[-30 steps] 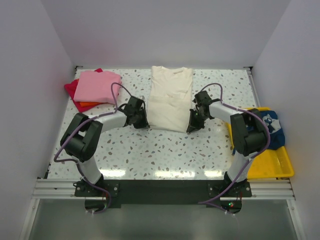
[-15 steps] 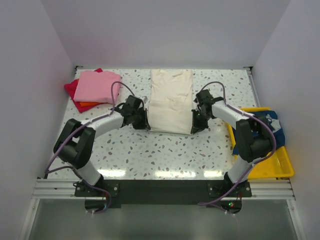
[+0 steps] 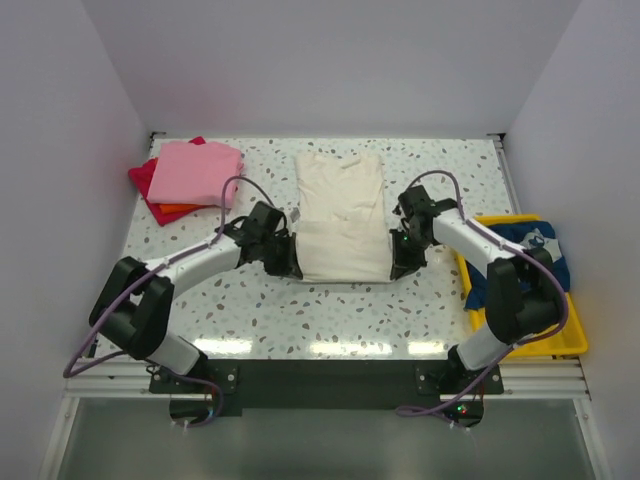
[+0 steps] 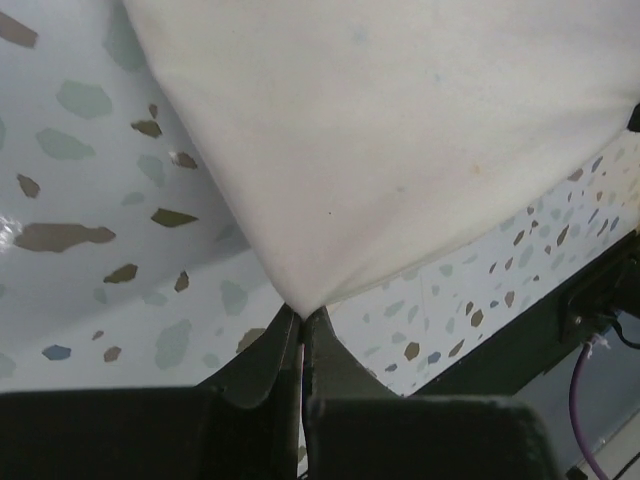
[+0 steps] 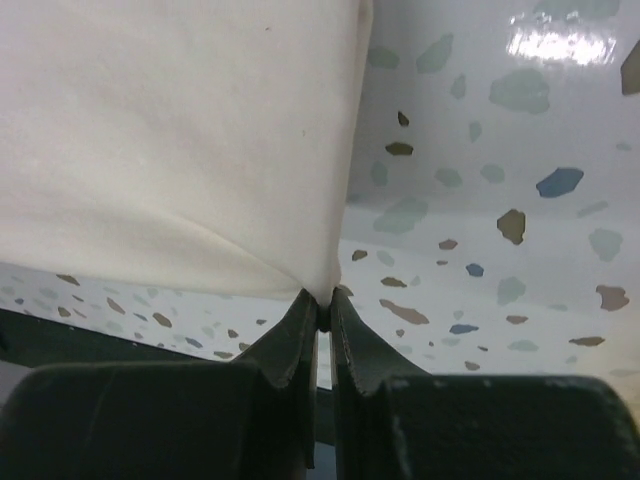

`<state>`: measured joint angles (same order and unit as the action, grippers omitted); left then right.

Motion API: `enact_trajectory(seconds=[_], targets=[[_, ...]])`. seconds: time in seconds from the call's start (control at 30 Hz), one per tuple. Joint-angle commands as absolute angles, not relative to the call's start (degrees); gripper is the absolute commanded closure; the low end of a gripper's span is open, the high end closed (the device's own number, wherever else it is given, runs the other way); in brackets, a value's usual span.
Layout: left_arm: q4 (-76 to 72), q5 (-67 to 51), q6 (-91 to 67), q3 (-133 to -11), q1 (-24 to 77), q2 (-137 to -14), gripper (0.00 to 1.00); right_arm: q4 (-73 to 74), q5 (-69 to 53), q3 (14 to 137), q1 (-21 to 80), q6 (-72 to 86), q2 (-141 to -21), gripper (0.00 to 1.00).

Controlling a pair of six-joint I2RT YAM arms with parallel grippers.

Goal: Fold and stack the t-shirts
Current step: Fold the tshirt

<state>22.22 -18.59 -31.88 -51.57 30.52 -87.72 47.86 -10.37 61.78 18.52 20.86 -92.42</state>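
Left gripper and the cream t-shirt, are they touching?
Touching. The left wrist view shows the left gripper pinching a corner of the cream t-shirt, cloth tapering into its shut jaws.

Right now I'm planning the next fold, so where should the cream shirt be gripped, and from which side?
By its two near corners, coming in from the near side. The cream shirt lies as a long rectangle running away from the arms, so those corners stand free. The left end effector and right end effector pinch exactly there, cloth drawn to a point.
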Motion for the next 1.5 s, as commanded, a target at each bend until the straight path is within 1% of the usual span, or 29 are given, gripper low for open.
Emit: enact_trajectory(seconds=[0.0, 0.2, 0.37, 0.53, 0.63, 0.83, 1.07, 1.27, 1.47], targets=[[28.64, -20.04, -31.11, -50.10, 31.55, -83.06, 1.00, 56.15, -9.58, 60.82, 18.72, 19.34, -86.76, 1.00], [36.46, -23.02, -33.22, -49.75, 33.13, -76.21, 1.00, 65.98, -10.37, 61.08, 21.27, 20.39, -79.29, 1.00], [42.97, -26.62, -35.15, -51.15, 33.75, -71.20, 1.00, 73.99, -10.37, 64.42, 23.73, 22.58, -74.46, 1.00], [46.67, -26.98, -37.61, -55.36, 33.84, -69.08, 1.00, 80.50, -9.41, 70.12, 23.91, 24.43, -71.63, 1.00], [46.14, -26.02, -37.79, -58.43, 33.84, -70.31, 1.00, 79.28, -8.44, 72.42, 23.82, 26.09, -72.16, 1.00], [43.51, -23.12, -35.95, -61.34, 33.31, -75.58, 1.00, 71.20, -8.26, 70.67, 22.85, 27.95, -74.61, 1.00], [39.73, -23.90, -33.05, -65.12, 29.45, -83.13, 1.00, 63.90, -7.47, 71.72, 18.64, 27.25, -78.74, 1.00], [34.98, -27.33, -30.59, -67.76, 26.73, -90.24, 1.00, 59.24, -6.60, 75.67, 16.79, 25.75, -84.63, 1.00], [33.05, -28.39, -28.83, -73.47, 24.17, -96.84, 1.00, 56.17, -5.71, 81.82, 15.38, 24.08, -90.69, 1.00]])
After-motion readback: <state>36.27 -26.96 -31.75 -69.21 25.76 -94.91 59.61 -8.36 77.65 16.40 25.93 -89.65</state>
